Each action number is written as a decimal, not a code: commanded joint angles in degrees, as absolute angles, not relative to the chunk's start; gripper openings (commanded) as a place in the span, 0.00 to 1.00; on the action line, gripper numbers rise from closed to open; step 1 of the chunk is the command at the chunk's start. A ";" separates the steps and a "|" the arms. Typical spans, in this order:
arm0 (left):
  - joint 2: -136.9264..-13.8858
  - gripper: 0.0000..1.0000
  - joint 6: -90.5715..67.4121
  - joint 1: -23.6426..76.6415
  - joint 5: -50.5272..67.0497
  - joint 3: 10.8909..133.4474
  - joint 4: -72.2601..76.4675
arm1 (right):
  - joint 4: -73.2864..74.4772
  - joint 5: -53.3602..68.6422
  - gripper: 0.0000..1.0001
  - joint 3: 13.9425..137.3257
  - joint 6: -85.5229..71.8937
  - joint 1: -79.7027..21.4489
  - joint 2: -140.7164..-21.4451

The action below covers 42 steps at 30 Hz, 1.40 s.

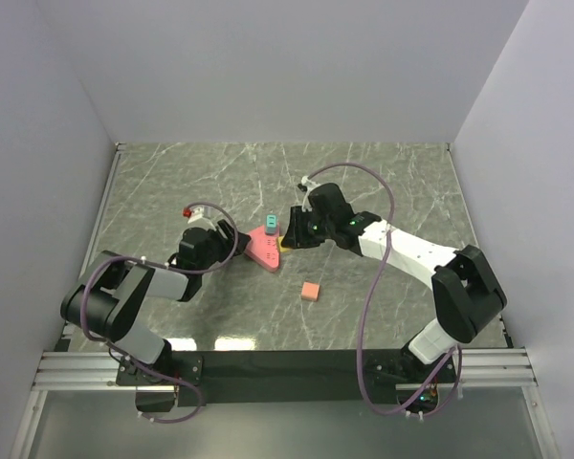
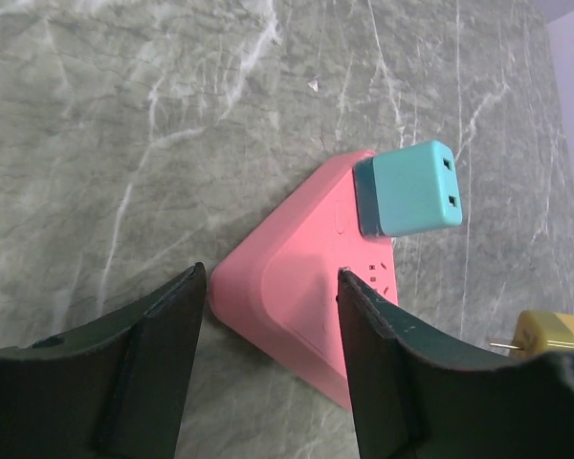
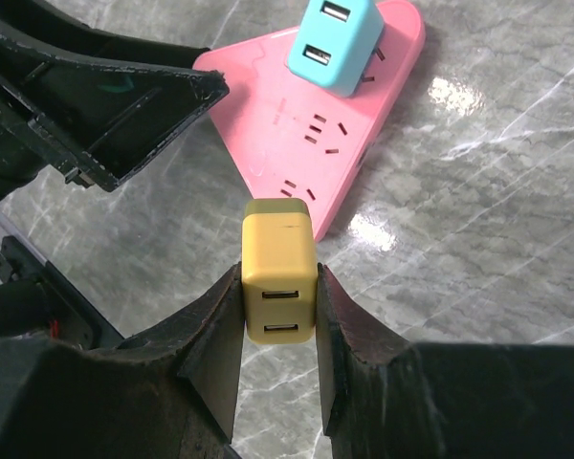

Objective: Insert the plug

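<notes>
**Operator:** What is your right gripper (image 3: 279, 277) doing?

**Robot:** It is clamped on the yellow plug (image 3: 279, 258). My two fingers (image 3: 220, 325) press its long sides, and the end with the two slots faces my wrist camera.

**Operator:** And where does the plug sit?

**Robot:** It is at the right edge of the pink strip (image 3: 306, 124), just over the corner nearest that gripper. From the left wrist view its prongs show bare and point toward the strip, so they are in no socket. The open sockets lie just beyond its tip.

**Operator:** And your left gripper (image 2: 270, 282)?

**Robot:** Its jaws stand apart and straddle the strip's left corner, one finger on each side. The right-hand finger lies over the strip's top edge. I cannot tell whether either pad actually touches the strip.

**Operator:** Anything else on the strip?

**Robot:** A teal plug (image 2: 411, 186) stands upright in the far corner, seated in its socket.

**Operator:** What is around it?

**Robot:** The strip lies flat near the middle of the marble table (image 1: 364, 182), between my two grippers. A small salmon block (image 1: 311, 291) lies nearer to my bases, right of the strip and well apart from it.
</notes>
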<state>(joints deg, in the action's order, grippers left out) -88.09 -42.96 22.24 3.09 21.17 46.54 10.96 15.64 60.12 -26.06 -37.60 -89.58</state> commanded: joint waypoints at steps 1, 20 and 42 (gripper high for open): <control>-89.30 0.62 -44.56 22.06 6.60 23.03 52.21 | 11.25 14.41 0.00 63.54 -25.40 -38.32 -90.61; -92.28 0.60 -43.68 22.06 7.29 24.43 50.36 | 15.64 10.81 0.00 70.05 -25.92 -39.81 -96.76; -96.59 0.00 -46.40 22.15 10.72 19.17 60.99 | 21.27 5.89 0.00 74.70 -28.13 -39.90 -103.36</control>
